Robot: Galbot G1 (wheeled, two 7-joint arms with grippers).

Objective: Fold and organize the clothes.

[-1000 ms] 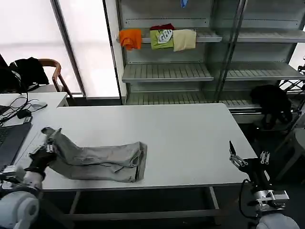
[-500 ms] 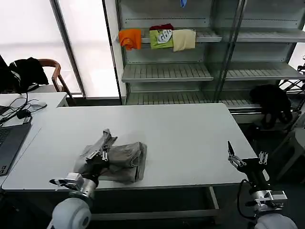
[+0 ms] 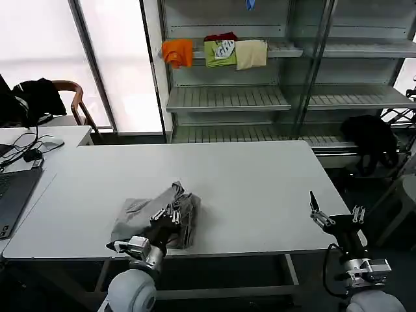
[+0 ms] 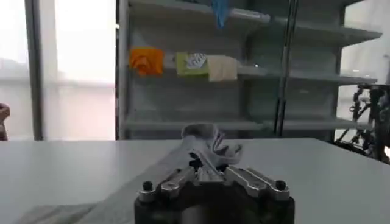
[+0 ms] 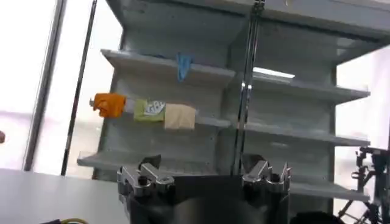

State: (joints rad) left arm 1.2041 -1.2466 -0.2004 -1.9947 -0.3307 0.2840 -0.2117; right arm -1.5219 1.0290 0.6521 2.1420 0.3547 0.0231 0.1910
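On the white table (image 3: 260,175), the soft light grey shirt (image 3: 140,218) lies half folded near the front edge; the left gripper (image 3: 168,214) pinches its lifted end, folding unfinished. The right gripper (image 3: 335,211) waits open.

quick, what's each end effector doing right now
Left end effector: closed on the soft light grey shirt.
Right end effector: open, holding nothing, off the white table's right edge.

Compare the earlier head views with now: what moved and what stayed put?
The left pincer, shut on the grey shirt, carried its end from the table's left toward the right, folding the shirt over itself into a shorter bundle. The right pincer stayed open by the table's right edge.
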